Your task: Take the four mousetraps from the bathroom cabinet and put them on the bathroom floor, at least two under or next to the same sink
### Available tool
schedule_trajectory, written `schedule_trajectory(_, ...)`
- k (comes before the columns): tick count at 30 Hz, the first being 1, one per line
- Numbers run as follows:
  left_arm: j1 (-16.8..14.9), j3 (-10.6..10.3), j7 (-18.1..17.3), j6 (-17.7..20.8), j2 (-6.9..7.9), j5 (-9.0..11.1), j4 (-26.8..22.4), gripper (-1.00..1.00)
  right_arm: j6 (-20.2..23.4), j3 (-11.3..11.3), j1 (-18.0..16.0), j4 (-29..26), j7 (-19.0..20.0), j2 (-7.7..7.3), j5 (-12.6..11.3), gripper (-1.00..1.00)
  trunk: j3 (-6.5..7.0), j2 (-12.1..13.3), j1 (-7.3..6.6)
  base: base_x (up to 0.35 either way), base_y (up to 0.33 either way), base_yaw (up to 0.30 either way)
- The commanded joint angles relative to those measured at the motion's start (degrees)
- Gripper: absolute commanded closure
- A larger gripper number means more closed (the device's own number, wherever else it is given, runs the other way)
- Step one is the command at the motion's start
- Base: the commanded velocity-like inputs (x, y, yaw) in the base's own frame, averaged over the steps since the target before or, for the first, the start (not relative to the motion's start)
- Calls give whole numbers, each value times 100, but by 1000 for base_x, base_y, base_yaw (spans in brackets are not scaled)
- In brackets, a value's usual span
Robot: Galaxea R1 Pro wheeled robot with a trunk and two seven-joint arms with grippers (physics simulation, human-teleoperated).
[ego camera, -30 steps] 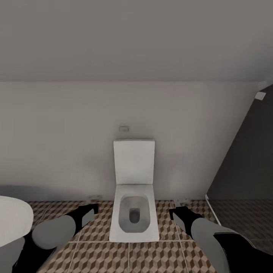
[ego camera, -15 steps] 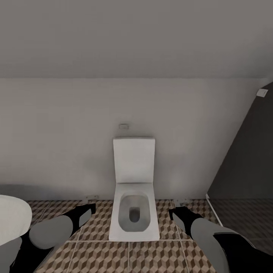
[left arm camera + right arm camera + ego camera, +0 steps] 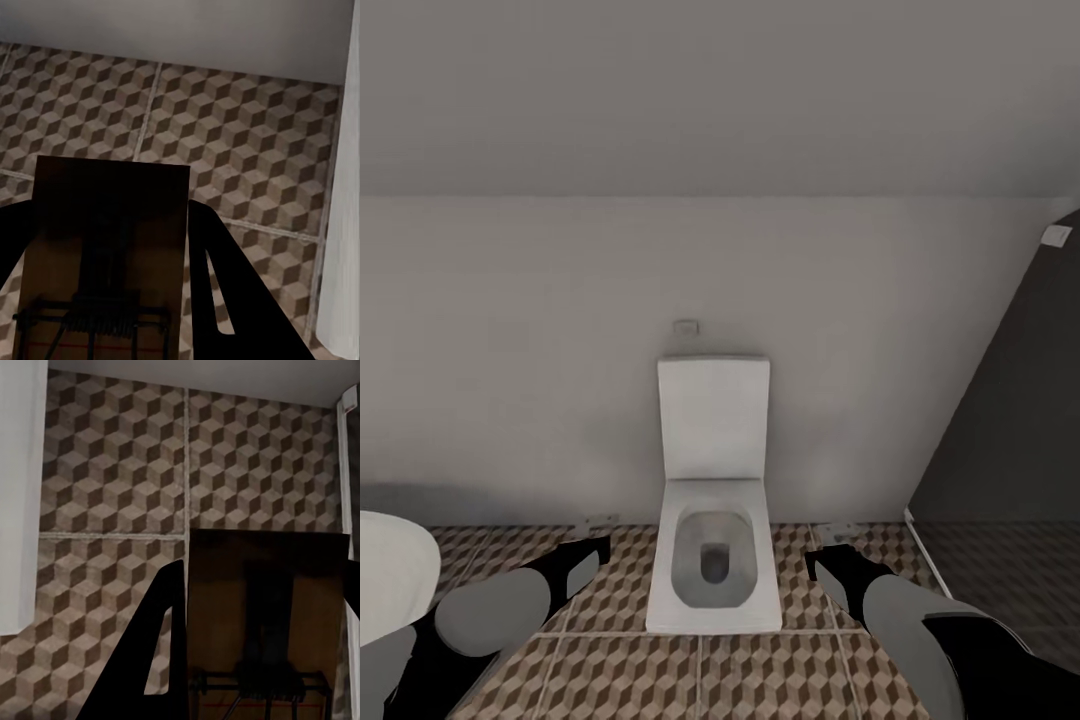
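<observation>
One mousetrap (image 3: 105,255), a flat brown slab with a grey wire spring, sits between the black fingers of my left gripper (image 3: 109,217), which is shut on it above the cube-patterned bathroom floor (image 3: 247,120). My right gripper (image 3: 264,585) is shut on a second mousetrap (image 3: 266,615) in the same way. In the head view the left gripper (image 3: 595,552) and right gripper (image 3: 822,562) hang low on either side of a toilet. The bathroom sink (image 3: 390,575) shows as a white rounded rim at the left edge. The cabinet is out of view.
A white squarish toilet (image 3: 712,520) with its lid up stands against the pale wall straight ahead. A dark panel (image 3: 1010,420) closes off the right side. Tiled floor (image 3: 760,680) lies open in front of the toilet.
The whole head picture has shifted up a little, so the camera moved. The left arm sits slightly further left. Both grippers keep their hold.
</observation>
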Motion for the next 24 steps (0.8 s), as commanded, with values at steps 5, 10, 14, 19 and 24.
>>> schedule_trajectory(5, -8, -47, 15, 11, 4, 25, -17, 100, 52, 0, -2, -10, -1, 6, 51, 100, -96, -206, 110, 0, 0, 0)
schedule_trajectory(10, -8, -47, 16, 4, 4, 25, -17, 100, 52, 0, -1, -10, -1, 8, 51, 100, -186, -406, 220, 0, 0, 0)
schedule_trajectory(14, -8, -47, 19, 3, 4, 25, -17, 100, 52, 0, 5, -10, -1, 9, 51, 100, -257, -567, 308, 0, 0, 0)
schedule_trajectory(19, -8, -47, 22, 1, 4, 25, -17, 100, 52, 0, 7, -10, -1, 8, 51, 100, -347, -767, 418, 0, 0, 0)
schedule_trajectory(24, -8, -47, 24, -4, 4, 25, -17, 100, 52, 0, 7, -10, -1, 10, 51, 100, -437, -968, 528, 0, 0, 0)
